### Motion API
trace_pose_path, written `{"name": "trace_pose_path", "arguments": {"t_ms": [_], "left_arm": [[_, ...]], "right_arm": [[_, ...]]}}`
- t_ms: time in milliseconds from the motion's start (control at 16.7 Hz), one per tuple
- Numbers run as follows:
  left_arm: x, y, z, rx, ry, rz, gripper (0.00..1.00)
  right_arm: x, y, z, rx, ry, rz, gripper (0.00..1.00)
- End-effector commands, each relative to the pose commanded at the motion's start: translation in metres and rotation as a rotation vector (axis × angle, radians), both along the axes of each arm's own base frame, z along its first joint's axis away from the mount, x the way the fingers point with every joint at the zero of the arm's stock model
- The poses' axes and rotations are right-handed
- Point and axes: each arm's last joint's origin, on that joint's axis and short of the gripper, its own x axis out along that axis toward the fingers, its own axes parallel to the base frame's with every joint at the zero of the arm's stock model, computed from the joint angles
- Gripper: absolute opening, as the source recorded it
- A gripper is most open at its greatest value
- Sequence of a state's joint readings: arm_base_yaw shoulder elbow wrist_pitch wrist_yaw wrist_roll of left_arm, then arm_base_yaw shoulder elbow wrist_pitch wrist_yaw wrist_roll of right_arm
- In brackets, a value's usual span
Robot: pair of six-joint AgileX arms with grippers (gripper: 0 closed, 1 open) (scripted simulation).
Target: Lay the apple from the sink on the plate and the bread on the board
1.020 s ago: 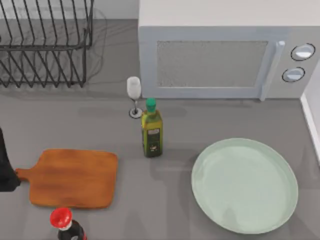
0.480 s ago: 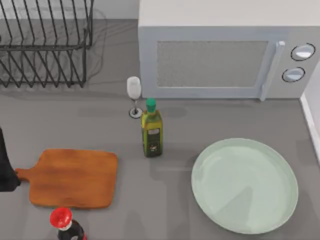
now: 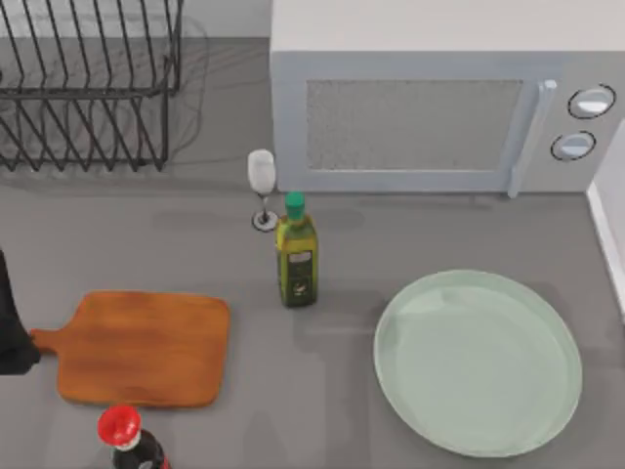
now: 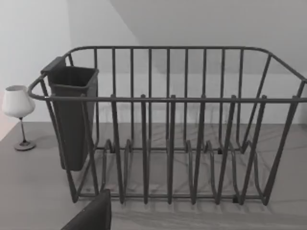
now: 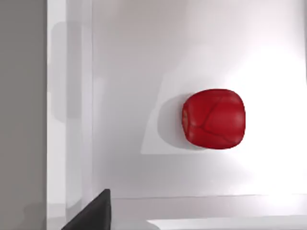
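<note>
The red apple (image 5: 214, 118) lies on the white floor of the sink (image 5: 144, 57), directly under my right gripper; a dark part of that gripper (image 5: 91, 213) juts in at the picture's edge, well apart from the fruit. The pale green plate (image 3: 410, 391) sits bare at the table's front right. Bare too is the wooden board (image 3: 142, 347) at the front left, its handle pointing left. My left arm (image 3: 12, 327) stands at the table's left edge beside that handle. The bread is out of view.
An olive oil bottle (image 3: 296, 252) and a wine glass (image 3: 262, 186) stand between board and plate. A red-capped bottle (image 3: 121, 430) is in front of the board. The microwave (image 3: 430, 117) fills the back right, the wire dish rack (image 3: 88, 88) the back left.
A faint shadow has slid across the plate. The objects on the table and the left arm have not moved.
</note>
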State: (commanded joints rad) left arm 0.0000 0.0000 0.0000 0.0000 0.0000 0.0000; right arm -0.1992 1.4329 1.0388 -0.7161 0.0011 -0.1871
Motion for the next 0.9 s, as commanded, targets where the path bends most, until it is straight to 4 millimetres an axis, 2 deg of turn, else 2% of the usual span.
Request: {"name": "trace_pose_path", "arguments": {"t_ms": [240,420,660,900], "left_arm": [[0.0,0.0,0.0,0.0,0.0,0.0,1.0],[0.0,0.0,0.0,0.0,0.0,0.0,1.0],[0.0,0.0,0.0,0.0,0.0,0.0,1.0],[0.0,0.0,0.0,0.0,0.0,0.0,1.0]], "right_arm": [[0.049,-0.023,-0.029,0.037,0.229,-0.004,1.0],[0.074,-0.037,-0.053,0.066,0.355,-0.004,1.0],[0.089,-0.048,-0.074,0.09,0.445,-0.003,1.0],[0.09,-0.049,-0.075,0.092,0.451,-0.003,1.0]]}}
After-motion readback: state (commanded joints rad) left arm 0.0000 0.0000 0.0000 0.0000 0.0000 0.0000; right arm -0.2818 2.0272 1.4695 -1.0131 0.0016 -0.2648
